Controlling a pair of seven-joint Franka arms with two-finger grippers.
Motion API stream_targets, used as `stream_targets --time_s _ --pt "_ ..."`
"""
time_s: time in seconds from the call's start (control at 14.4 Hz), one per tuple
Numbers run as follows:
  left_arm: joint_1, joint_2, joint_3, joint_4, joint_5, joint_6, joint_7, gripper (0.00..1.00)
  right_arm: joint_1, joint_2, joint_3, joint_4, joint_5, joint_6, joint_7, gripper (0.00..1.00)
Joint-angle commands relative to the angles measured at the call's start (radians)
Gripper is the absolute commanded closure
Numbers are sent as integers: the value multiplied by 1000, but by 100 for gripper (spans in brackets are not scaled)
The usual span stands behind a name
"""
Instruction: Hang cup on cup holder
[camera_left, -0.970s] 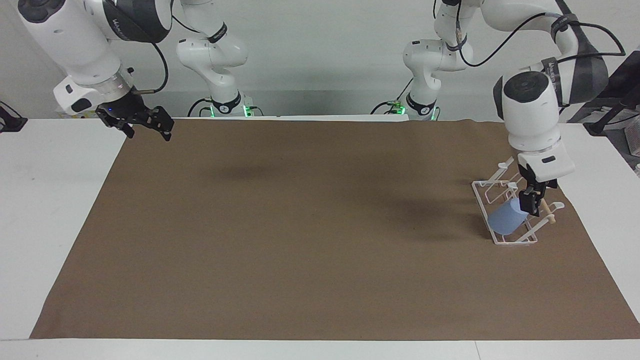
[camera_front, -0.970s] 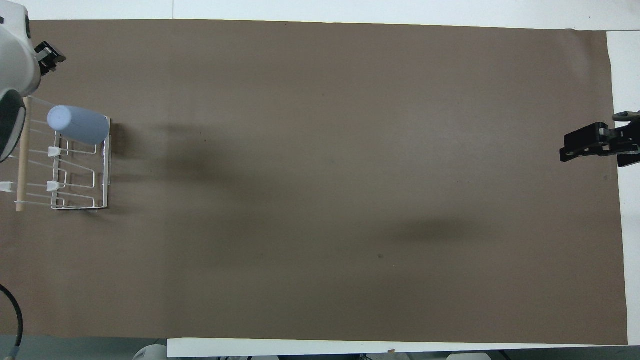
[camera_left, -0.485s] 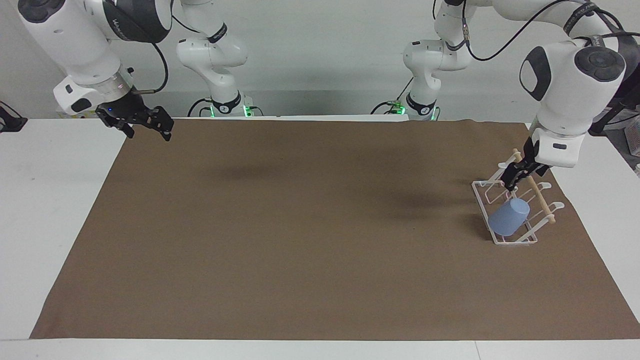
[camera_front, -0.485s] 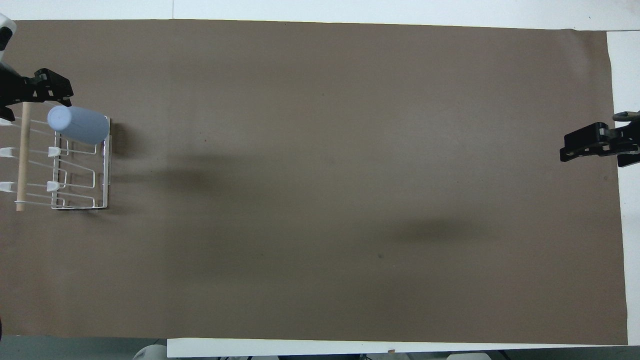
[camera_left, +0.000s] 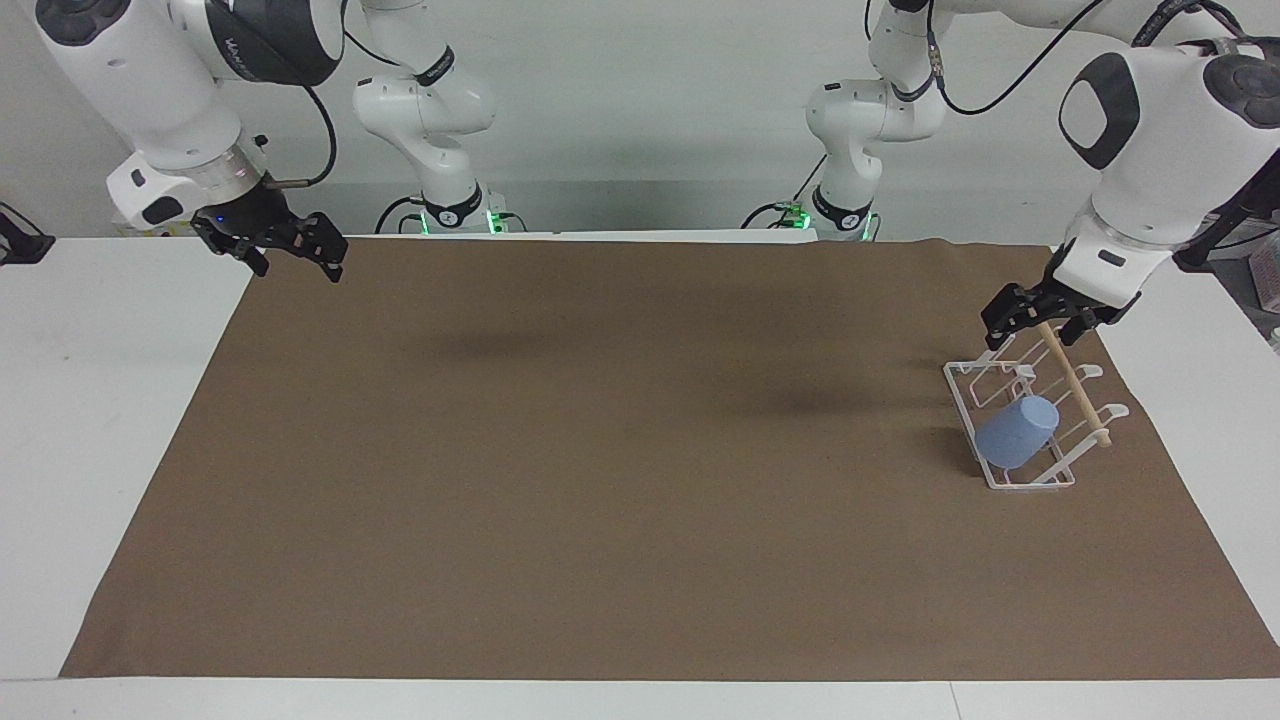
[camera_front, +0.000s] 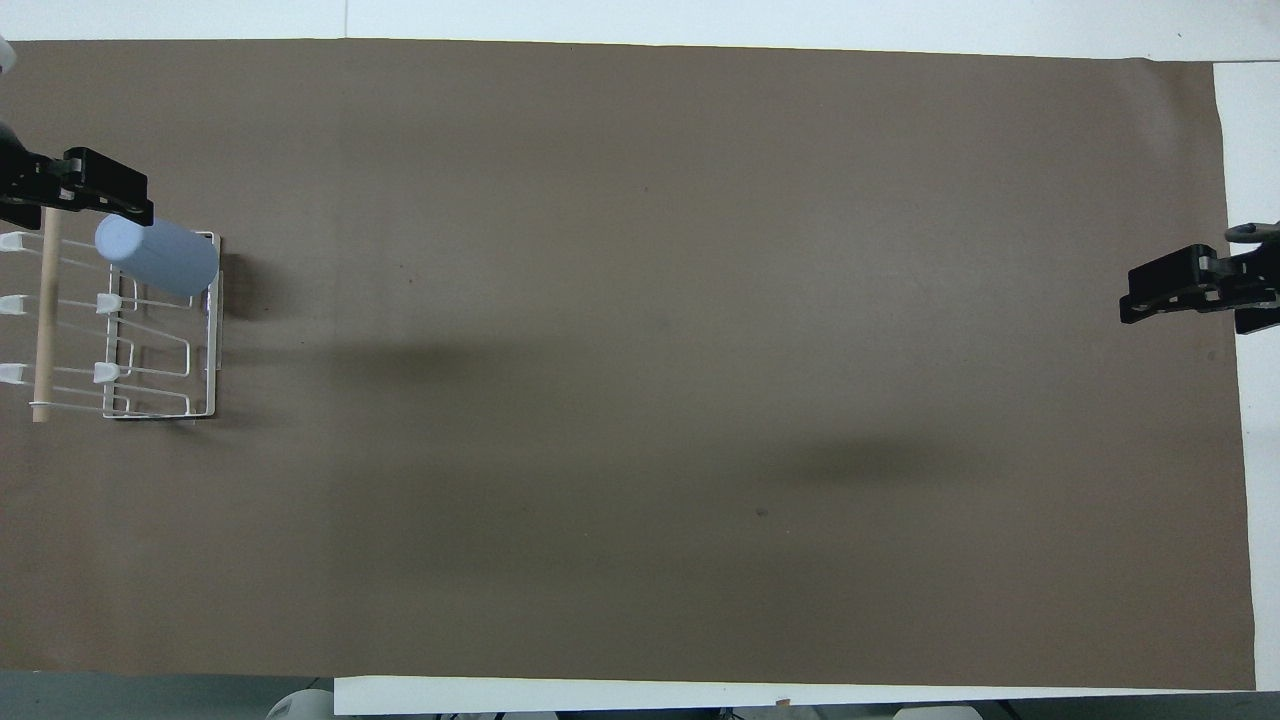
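Observation:
The light-blue cup (camera_left: 1018, 433) (camera_front: 158, 255) hangs tilted, mouth down, on a prong of the white wire cup holder (camera_left: 1030, 486) (camera_front: 160, 412), at the holder's end farther from the robots. The holder stands on the brown mat at the left arm's end of the table. My left gripper (camera_left: 1032, 332) (camera_front: 70, 200) hovers open above the holder's wooden dowel, clear of the cup and holding nothing. Over the mat's edge at the right arm's end of the table, my right gripper (camera_left: 298, 268) (camera_front: 1185, 305) waits open and empty.
A brown mat (camera_left: 600, 450) covers most of the white table (camera_left: 100, 400). Nothing but the holder and cup stands on it.
My left gripper has risen from beside the cup and drawn back above the holder's dowel. The cup stays on its prong. The right arm has not moved.

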Motion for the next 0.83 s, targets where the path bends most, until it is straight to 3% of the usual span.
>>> stream_targets --time_s 0.0,0.21,0.49,0.62,0.76 --pt "-2 29 6 65 -16 -79 20 0 -16 -17 13 -19 -16 17 9 1" --pt "-1 101 11 217 -14 -142 20 0 -22 -17 15 -21 -16 14 9 0" --pt "10 86 2 211 -17 -113 20 0 -24 -14 18 -21 -26 17 9 1" --pt "16 31 3 132 -13 -108 19 0 -24 -14 18 -21 -27 17 9 1" --pt "13 -75 2 -29 -10 -18 32 0 -28 -14 18 -21 -26 17 9 1"
